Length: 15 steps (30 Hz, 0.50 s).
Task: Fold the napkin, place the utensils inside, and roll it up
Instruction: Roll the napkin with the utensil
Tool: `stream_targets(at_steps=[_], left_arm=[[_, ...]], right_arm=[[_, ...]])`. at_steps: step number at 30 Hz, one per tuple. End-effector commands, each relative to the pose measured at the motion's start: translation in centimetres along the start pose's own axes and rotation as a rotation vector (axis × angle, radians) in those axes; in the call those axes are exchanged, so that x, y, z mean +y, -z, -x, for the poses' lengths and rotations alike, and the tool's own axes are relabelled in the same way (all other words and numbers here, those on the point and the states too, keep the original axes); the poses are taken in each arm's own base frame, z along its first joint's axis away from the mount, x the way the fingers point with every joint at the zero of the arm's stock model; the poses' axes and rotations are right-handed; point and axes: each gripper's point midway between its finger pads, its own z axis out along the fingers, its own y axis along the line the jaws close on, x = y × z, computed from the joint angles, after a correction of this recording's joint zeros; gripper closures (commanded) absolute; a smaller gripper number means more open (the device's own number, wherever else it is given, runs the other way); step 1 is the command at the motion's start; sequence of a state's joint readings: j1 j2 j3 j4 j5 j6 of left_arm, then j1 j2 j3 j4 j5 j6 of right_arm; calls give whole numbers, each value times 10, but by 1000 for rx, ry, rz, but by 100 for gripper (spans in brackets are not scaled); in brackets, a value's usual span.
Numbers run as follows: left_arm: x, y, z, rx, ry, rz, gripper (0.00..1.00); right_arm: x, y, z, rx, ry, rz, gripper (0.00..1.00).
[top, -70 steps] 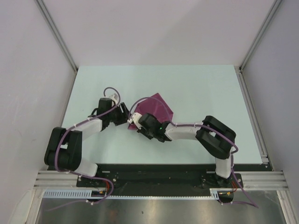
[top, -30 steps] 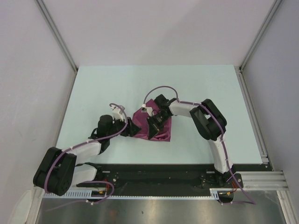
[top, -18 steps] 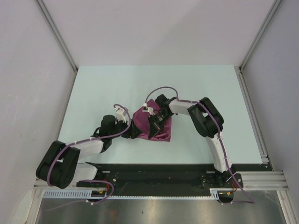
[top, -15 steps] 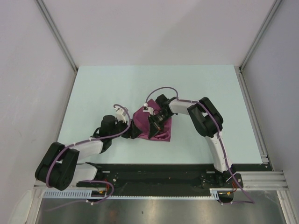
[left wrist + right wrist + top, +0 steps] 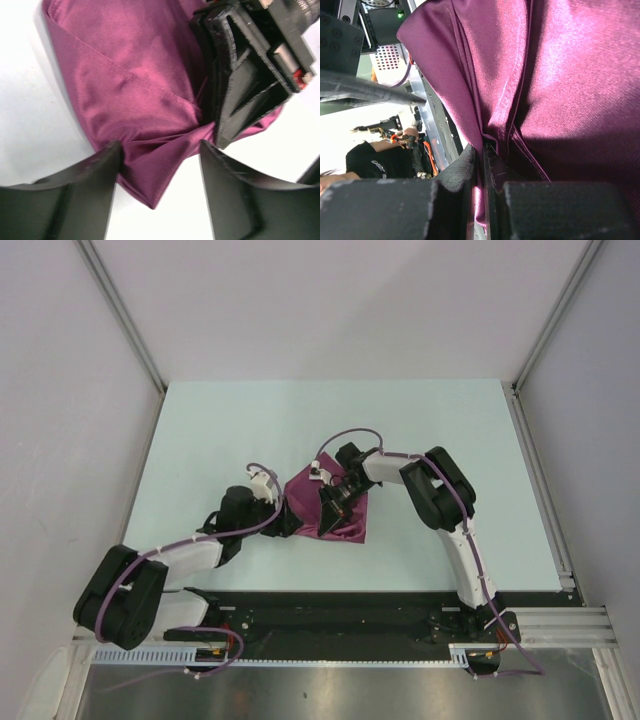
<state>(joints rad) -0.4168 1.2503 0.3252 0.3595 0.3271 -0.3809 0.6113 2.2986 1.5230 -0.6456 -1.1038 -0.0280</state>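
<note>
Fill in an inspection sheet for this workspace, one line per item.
Surface: pale green table.
Job's things: plum napkin, bunched and folded near the middle; utensils, nothing seen.
Clutter: nothing seen.
End effectors: left end effector open, straddling the napkin's corner; right end effector shut on a napkin fold.
Cables: purple cable looped along each arm.
Surroundings: pale walls on three sides; metal rail at the near edge.
</note>
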Motion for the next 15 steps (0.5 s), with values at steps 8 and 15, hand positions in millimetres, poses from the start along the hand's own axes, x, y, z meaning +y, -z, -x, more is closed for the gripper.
stream_targets(at_steps=[8, 15], left_arm=[[25, 5, 15, -18, -18, 224, 24], [18, 34, 39, -189, -3, 229, 16]], right_arm=[[-33, 4, 10, -30, -58, -91, 100], [-40, 3, 11, -31, -105, -95, 100]])
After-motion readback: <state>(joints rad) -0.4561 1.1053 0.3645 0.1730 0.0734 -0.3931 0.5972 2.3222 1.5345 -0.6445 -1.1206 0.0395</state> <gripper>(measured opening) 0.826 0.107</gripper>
